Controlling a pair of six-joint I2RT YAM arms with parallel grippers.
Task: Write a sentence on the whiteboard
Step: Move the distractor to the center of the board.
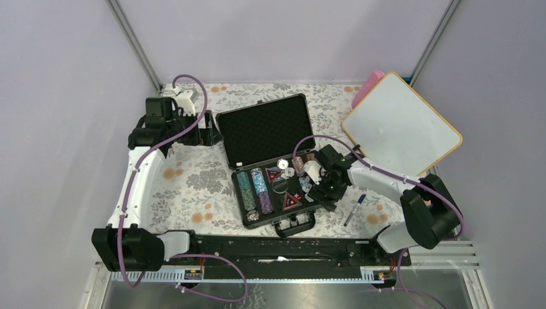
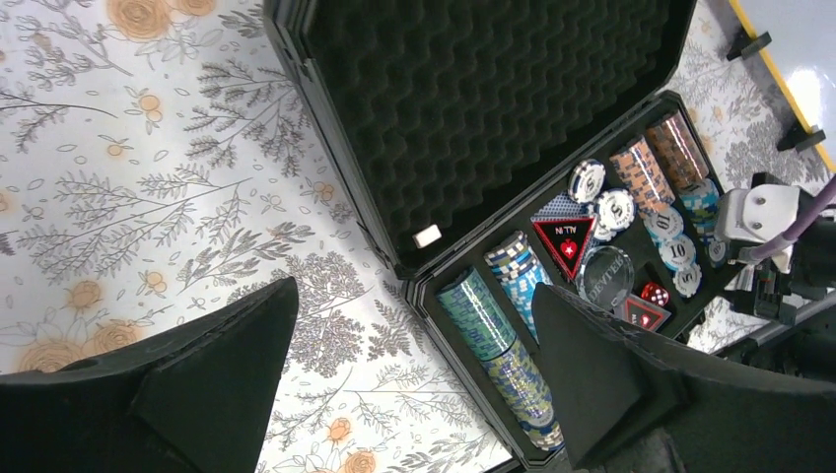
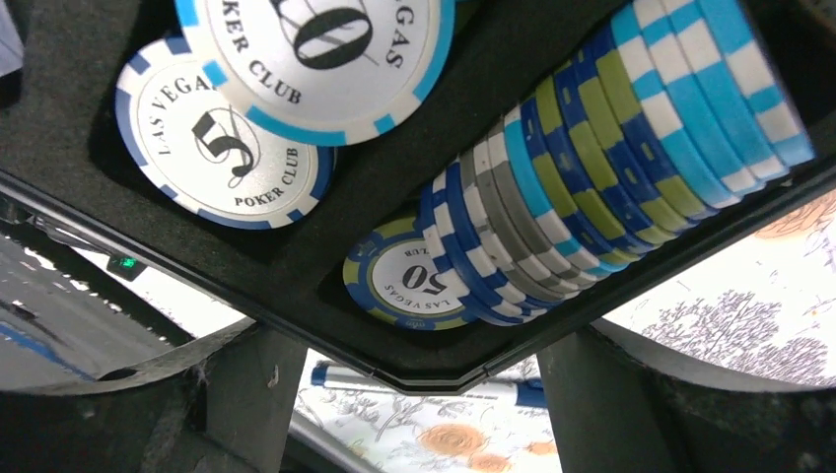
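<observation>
The whiteboard, white with an orange-yellow rim, lies at the back right; its face is blank and the sentence is not in view. One of its edges shows in the left wrist view. A white marker with blue ends lies on the flowered cloth right of the black case. My right gripper has closed on the case's near right corner, and the marker shows beyond that corner between its fingers. My left gripper stands open and empty at the back left beside the case lid.
The open black poker chip case fills the middle of the table, with rows of chips, dice and loose chips in its tray. A pink object leans behind the whiteboard. Grey walls close in on three sides.
</observation>
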